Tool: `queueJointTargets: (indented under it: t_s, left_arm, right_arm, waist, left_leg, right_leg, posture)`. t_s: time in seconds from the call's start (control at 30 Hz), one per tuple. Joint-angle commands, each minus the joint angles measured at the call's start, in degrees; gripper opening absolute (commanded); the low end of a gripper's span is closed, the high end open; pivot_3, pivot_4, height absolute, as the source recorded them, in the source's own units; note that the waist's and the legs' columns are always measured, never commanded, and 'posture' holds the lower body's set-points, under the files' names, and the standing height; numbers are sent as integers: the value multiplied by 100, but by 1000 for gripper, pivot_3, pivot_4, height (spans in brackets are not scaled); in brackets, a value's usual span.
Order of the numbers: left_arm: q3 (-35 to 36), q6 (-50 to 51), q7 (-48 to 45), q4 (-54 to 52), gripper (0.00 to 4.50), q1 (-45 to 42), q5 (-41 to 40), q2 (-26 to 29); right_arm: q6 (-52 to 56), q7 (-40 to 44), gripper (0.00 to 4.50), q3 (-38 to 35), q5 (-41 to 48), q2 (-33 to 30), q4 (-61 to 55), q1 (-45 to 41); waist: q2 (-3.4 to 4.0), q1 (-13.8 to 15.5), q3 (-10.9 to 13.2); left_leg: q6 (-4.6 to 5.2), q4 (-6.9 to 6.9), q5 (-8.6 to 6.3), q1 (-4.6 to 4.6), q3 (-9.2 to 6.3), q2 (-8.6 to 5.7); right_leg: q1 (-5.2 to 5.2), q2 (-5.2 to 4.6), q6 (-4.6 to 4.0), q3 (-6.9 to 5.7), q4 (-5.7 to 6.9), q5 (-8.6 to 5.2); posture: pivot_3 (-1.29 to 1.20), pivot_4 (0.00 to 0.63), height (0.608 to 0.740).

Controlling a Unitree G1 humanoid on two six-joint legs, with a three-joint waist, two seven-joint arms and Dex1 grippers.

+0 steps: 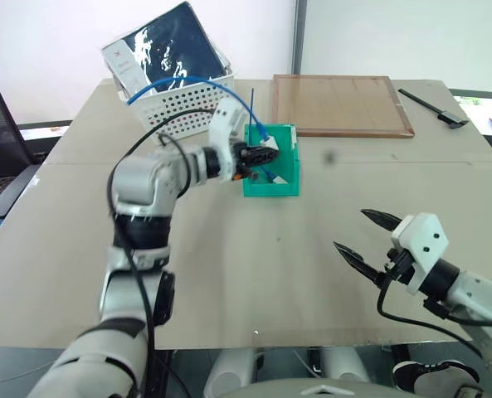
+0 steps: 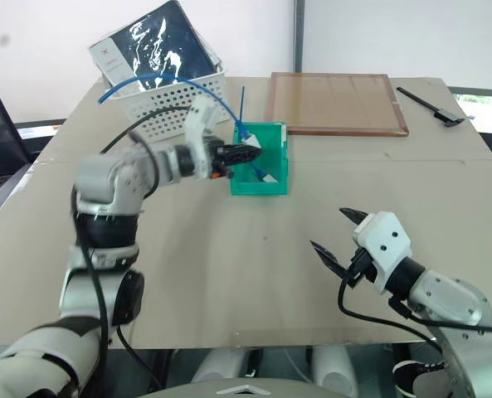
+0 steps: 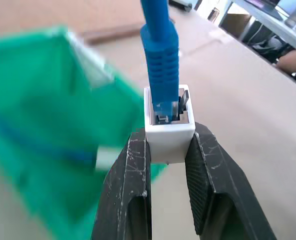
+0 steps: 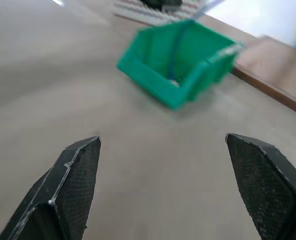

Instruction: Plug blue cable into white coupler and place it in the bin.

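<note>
My left gripper (image 1: 256, 154) hangs over the green bin (image 1: 272, 187), shut on the white coupler (image 3: 169, 135). The blue cable (image 3: 160, 55) sits with its plug in the coupler's socket. From there the cable (image 1: 187, 80) arcs up and back over the white basket. Inside the bin lies a stiff straight blue cable (image 1: 269, 172) with a white end. My right gripper (image 1: 351, 230) hovers above the table at the front right, open with nothing between its fingers, and it faces the bin (image 4: 177, 55) from a distance.
A white perforated basket (image 1: 187, 106) holding a dark flat package stands at the back left, just behind the bin. A wooden board (image 1: 341, 104) lies at the back right. A black tool (image 1: 432, 106) rests near the far right edge.
</note>
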Motion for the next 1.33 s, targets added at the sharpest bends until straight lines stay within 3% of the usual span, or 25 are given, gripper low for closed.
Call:
queueJointTargets:
  t_s: [0.03, 0.07, 0.13, 0.27, 0.33, 0.43, 0.5, 0.6, 0.7, 0.87, 1.17, 1.33]
  left_arm:
    - [20, 54, 309, 1412, 1417, -732, 265, -123]
    - [51, -17, 333, 1758, 1682, -936, 298, -162]
    - [-13, -190, 279, 2133, 2735, -1185, 393, -156]
    - [58, 282, 9, 1888, 4452, -1235, 152, 14]
    - [133, 578, -258, 1475, 4452, -1050, -111, 180]
    - [277, 581, -807, -271, 4452, 74, -640, 754]
    - [603, -108, -754, -1209, 4452, 932, -719, 756]
    - [704, -233, -1038, -1938, 4452, 1742, -966, 1058]
    - [807, -1524, -1296, -2613, 4452, 3148, -626, 1261]
    - [1025, -3147, -1486, -3063, 4452, 4735, -279, 1332]
    - [1751, -4182, -1588, -3172, 4452, 6611, -244, 1466]
    - [1875, -4350, -1622, -3206, 4452, 7117, -314, 1537]
  right_arm:
    - [-372, -380, 4020, 74, -236, 143, -140, 165]
    - [-449, -418, 4020, 99, -297, 152, -117, 229]
    - [-592, -466, 4020, 114, -353, 163, -93, 366]
    - [-775, -537, 4020, 86, -367, 209, -68, 537]
    - [-840, -597, 4020, 75, -330, 284, -28, 513]
    - [-966, -607, 4020, 125, -302, 350, 113, 356]
    - [-1071, -548, 4020, 130, -247, 353, 222, 267]
    - [-1200, -446, 4020, 87, -109, 341, 390, 122]
    - [-1359, -237, 4020, -21, 92, 246, 713, -203]
    - [-1494, 89, 4020, -202, 343, -19, 1140, -508]
    - [-1647, 886, 4020, -1023, 693, -802, 1577, 183]
    - [-1617, 1245, 4020, -1525, 845, -1089, 1775, 705]
  waist:
    - [0, -67, 1]
    - [-1, -80, 2]
    - [-3, -99, 5]
    - [-8, -82, 10]
    - [-12, -82, 17]
    - [-8, -146, 23]
    - [-4, -180, 23]
    - [-10, -97, 31]
    - [-6, -63, 31]
    - [-9, 16, 34]
    - [-4, 87, 37]
    - [-4, 94, 38]
  left_leg:
    - [-1, -3, 1, 1, -3, -1]
    - [-3, -8, 1, -1, -1, -1]
    - [-12, -12, 7, -10, 2, -4]
    - [-34, -17, 18, -29, 7, -3]
    - [-34, -18, 17, -33, 12, -4]
    - [-35, -26, 16, -24, 26, 0]
    - [-38, -36, 16, -16, 32, 7]
    - [-38, -33, 16, -21, 25, 9]
    - [-35, -27, 15, -19, 28, 9]
    - [-12, -25, 1, -16, 23, 10]
    - [2, -24, -7, -20, 31, 9]
    - [4, -20, -7, -15, 30, 13]
  right_leg:
    - [-1, 0, -1, -1, 2, 0]
    - [-6, 4, -1, 1, 1, 0]
    - [-21, 5, -3, 5, -1, 0]
    - [-41, -1, -25, 19, -4, 14]
    - [-45, -4, -23, 26, -6, 13]
    - [-48, -3, -23, 46, -6, 12]
    - [-52, -3, -25, 57, -3, 13]
    - [-53, -4, -27, 52, -1, 12]
    - [-50, -4, -28, 52, -1, 13]
    - [-38, -12, -52, 50, -6, 0]
    - [-36, -15, -52, 45, -17, -1]
    - [-29, -14, -32, 40, -17, -13]
  posture:
    - [0, 150, 740]
    - [0, 150, 740]
    - [0, 150, 740]
    - [0, 150, 740]
    - [0, 150, 740]
    - [0, 150, 740]
    - [0, 150, 740]
    - [0, 150, 740]
    - [0, 150, 740]
    - [0, 150, 740]
    - [0, 150, 740]
    - [0, 150, 740]
